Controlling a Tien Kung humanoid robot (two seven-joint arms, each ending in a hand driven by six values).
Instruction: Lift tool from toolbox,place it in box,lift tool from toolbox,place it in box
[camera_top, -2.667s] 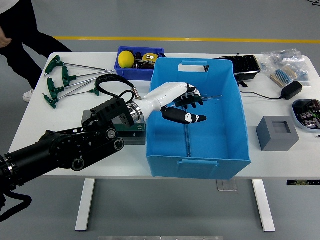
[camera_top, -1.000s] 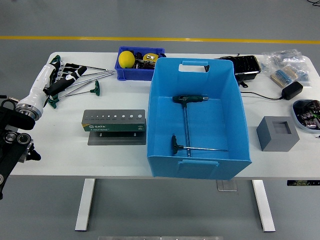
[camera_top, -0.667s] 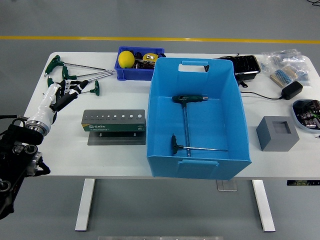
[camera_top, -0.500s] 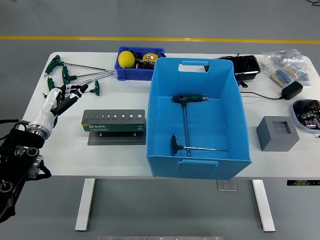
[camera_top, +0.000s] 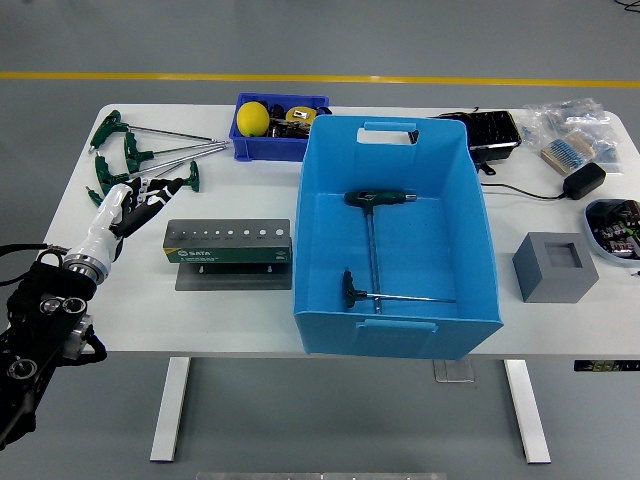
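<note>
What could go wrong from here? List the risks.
1. The T-handle wrenches on the table lie crossed and overlapping, so the left hand, open beside them, may drag several at once.
2. Two wrenches already lie crossed in the blue box; another dropped in could snag them.

The left hand (camera_top: 128, 205) hangs over the table's (camera_top: 200, 310) left part. Just behind it lie the T-handle wrenches (camera_top: 140, 155); just to its right sits the tool holder (camera_top: 229, 245). Further right stands the big box (camera_top: 395, 235) — two T-handle tools (camera_top: 372, 255) lie in it — and behind that, the small bin (camera_top: 275, 125).
</note>
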